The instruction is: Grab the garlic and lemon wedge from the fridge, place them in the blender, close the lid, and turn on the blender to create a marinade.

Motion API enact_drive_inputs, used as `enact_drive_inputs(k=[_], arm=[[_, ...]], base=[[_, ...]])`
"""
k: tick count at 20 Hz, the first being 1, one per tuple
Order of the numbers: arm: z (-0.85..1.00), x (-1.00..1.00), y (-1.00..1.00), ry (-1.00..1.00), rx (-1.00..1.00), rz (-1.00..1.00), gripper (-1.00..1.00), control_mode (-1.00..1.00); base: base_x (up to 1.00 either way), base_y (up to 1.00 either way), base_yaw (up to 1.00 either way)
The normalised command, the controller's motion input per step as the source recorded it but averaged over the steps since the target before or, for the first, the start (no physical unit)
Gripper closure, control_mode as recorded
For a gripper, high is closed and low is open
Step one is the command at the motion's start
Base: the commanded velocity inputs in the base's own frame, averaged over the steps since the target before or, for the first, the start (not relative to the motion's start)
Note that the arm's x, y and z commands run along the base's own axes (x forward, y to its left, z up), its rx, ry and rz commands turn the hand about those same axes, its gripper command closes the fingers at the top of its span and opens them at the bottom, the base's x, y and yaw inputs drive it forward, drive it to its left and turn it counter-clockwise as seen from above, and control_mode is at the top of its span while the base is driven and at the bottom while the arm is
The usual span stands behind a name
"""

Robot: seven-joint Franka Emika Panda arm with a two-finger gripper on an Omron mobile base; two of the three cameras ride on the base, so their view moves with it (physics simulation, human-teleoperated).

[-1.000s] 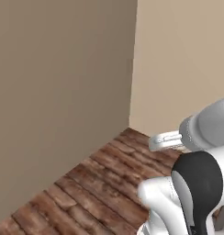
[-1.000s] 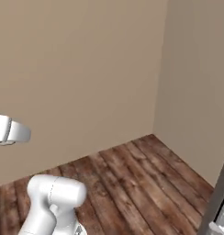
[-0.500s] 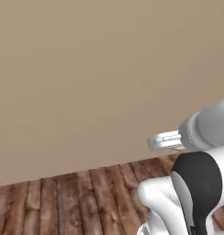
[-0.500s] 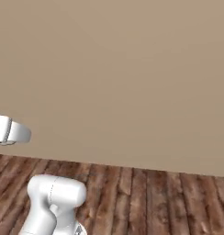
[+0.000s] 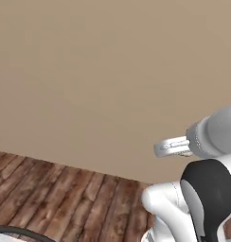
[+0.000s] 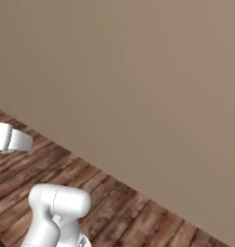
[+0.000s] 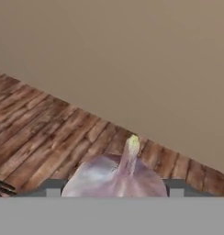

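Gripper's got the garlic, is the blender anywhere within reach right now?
Probably not. The gripper is shut on the garlic, but ahead lie just a beige wall and wood floor, no blender.

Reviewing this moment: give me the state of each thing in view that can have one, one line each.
garlic: held between the fingers, pointed top up in the hand view, off the floor.
gripper: shut on the garlic, fingers spread wide around the bulb.
wooden floor: bare planks under the hand.
wall: plain beige, facing both base views.
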Motion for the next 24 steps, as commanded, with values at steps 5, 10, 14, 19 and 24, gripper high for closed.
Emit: enact_drive_inputs(k=[5,10,14,19,24], arm=[[0.0,0.0,0.0,0.0,0.0,0.0,1.0,1.0],[0.0,0.0,0.0,0.0,0.0,0.0,1.0,1.0],[0.0,0.0,0.0,0.0,0.0,0.0,1.0,1.0],[0.0,0.0,0.0,0.0,0.0,0.0,1.0,1.0],[0.0,0.0,0.0,0.0,0.0,0.0,1.0,1.0]], base=[[1.0,-0.32,0.7],[1.0,-0.51,0.6],[1.0,-0.16,0.56],[1.0,0.0,0.52],[1.0,0.0,0.47]])
